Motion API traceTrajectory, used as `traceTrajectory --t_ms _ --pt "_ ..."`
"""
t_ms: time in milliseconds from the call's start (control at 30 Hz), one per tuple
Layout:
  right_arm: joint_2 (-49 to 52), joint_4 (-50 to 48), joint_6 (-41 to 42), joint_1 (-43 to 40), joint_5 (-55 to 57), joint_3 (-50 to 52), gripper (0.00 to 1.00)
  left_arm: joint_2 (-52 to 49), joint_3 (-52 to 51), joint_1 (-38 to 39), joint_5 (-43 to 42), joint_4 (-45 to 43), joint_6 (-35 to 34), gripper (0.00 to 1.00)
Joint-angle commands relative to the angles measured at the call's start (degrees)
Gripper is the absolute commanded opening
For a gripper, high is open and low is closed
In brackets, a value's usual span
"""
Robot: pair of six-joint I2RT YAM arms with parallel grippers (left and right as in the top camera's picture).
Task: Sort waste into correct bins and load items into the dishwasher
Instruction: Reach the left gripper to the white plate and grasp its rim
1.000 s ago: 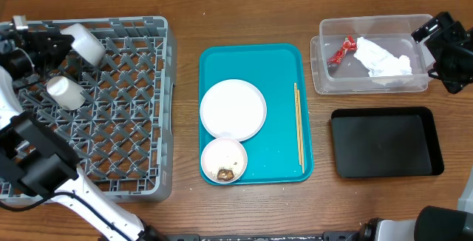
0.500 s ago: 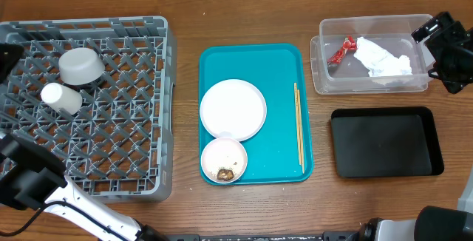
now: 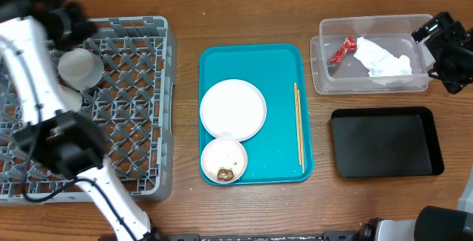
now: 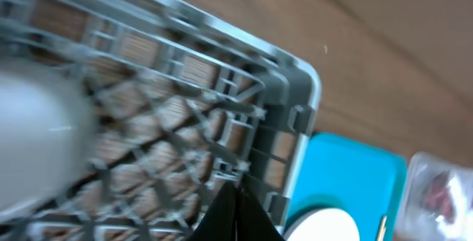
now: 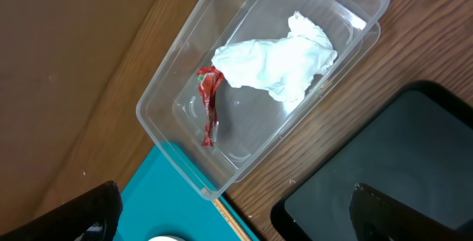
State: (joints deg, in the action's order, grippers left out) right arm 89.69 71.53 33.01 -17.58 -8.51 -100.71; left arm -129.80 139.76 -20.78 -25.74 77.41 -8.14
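Nearest, at the near end of the teal tray, a small bowl with a brown scrap inside: risks spilling onto tray or desk if lifted by one rim and carried tilted, and risks reaching the rack dirty if loaded without emptying first. Near right, the black tray, bare; could end up with the wrong waste if confused with the tub. Just beyond the small bowl, seemingly touching its far rim, the flat plate: awkward to get under, likely to slide or shove the small bowl when pushed. Right of that, loose chopsticks, apt to roll if brushed. On the left, the grey dish rack with a second bowl in its far left part; left fingers closed on nothing just above there, blurred overhead, so could clip that bowl if swung carelessly. Far right, the clear tub holding red wrapper and napkin; right fingers spread wide, empty, at its right end, liable to nudge it.
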Motion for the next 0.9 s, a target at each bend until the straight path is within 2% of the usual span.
traceTrajectory --t_ms 0,167,200,267,300,333,500,600,767,867 --pt "0.1 -0.3 0.2 -0.2 0.5 -0.6 1.0 0.6 1.2 3.8 5.0 2.0 1.1 0.11" --pt "0.1 -0.3 0.2 -0.2 0.6 -0.6 1.0 0.6 4.6 12.5 5.0 7.7 4.0 0.29" --pt "0.1 -0.3 0.2 -0.2 0.5 -0.6 1.0 0.6 5.1 14.6 4.9 8.7 4.2 0.36" --pt "0.1 -0.3 0.2 -0.2 0.6 -0.6 1.0 0.6 5.6 18.7 5.0 10.7 4.4 0.59" --pt "0.1 -0.3 0.2 -0.2 0.5 -0.6 1.0 0.6 5.6 21.0 5.0 11.8 4.4 0.83" --pt "0.1 -0.3 0.2 -0.2 0.5 -0.6 1.0 0.6 5.5 23.3 5.2 13.2 4.4 1.0" --pt "0.1 -0.3 0.2 -0.2 0.6 -0.6 1.0 0.6 5.3 34.2 8.9 19.5 4.6 1.0" --pt "0.1 -0.3 0.2 -0.2 0.5 -0.6 1.0 0.6 3.7 39.9 11.4 19.4 2.2 1.0" --pt "0.1 -0.3 0.2 -0.2 0.5 -0.6 1.0 0.5 -1.9 48.5 17.3 18.1 -6.8 1.0" --pt "0.1 -0.3 0.2 -0.2 0.5 -0.6 1.0 0.5 -6.3 52.0 18.7 15.2 -11.8 0.95"
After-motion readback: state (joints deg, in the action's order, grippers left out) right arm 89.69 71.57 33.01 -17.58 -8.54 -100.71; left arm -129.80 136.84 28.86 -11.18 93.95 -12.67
